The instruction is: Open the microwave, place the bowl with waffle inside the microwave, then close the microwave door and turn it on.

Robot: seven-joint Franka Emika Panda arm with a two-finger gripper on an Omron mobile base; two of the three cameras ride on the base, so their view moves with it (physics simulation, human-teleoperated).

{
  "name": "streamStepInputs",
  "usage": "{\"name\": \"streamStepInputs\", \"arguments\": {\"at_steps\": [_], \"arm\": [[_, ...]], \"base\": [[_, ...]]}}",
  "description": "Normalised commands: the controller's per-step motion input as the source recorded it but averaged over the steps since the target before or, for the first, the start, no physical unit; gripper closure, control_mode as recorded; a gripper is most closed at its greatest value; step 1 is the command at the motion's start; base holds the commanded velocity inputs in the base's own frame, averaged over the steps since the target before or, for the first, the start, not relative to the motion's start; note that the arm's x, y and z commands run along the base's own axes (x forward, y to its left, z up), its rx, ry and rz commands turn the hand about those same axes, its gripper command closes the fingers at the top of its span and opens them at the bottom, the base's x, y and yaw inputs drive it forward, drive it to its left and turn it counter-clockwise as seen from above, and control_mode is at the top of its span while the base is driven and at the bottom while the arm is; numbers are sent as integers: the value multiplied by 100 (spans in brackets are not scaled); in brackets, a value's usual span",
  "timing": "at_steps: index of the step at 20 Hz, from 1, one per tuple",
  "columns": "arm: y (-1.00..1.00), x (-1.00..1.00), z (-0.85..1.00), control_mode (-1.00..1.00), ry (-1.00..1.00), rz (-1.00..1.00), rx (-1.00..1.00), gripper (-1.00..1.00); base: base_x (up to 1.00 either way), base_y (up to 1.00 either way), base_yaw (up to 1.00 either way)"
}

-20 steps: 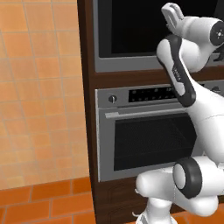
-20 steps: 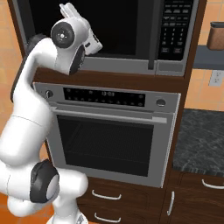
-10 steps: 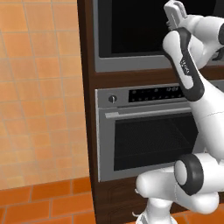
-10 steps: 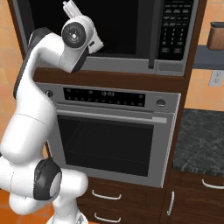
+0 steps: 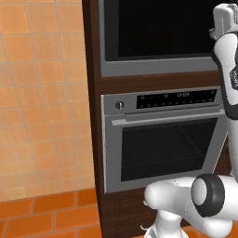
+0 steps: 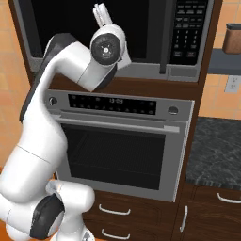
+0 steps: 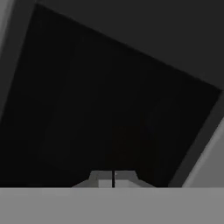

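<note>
Tool [image 7: 113, 179] pressed together, empty | microwave door [image 7: 109, 100] shut, just ahead, apart

Microwave [image 5: 158, 32] top beyond frame edge

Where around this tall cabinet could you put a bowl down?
The dark stone counter, right of the silver oven, looks bare. The tiled floor left of the cabinet is open too. The microwave door is shut, with the closed fingers before it.
</note>
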Motion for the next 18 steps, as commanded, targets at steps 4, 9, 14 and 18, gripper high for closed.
{"name": "streamStepInputs", "arguments": {"at_steps": [4, 9, 14, 18], "arm": [[-74, -44, -1, -100, 16, 0, 26, 100], [-100, -7, -16, -100, 2, 3, 29, 100], [-92, -24, -39, -100, 0, 1, 18, 100], [-42, -4, -41, -100, 2, 0, 1, 100]], "base": [[0, 0, 0], [0, 0, 0], [0, 0, 0], [0, 0, 0]]}}
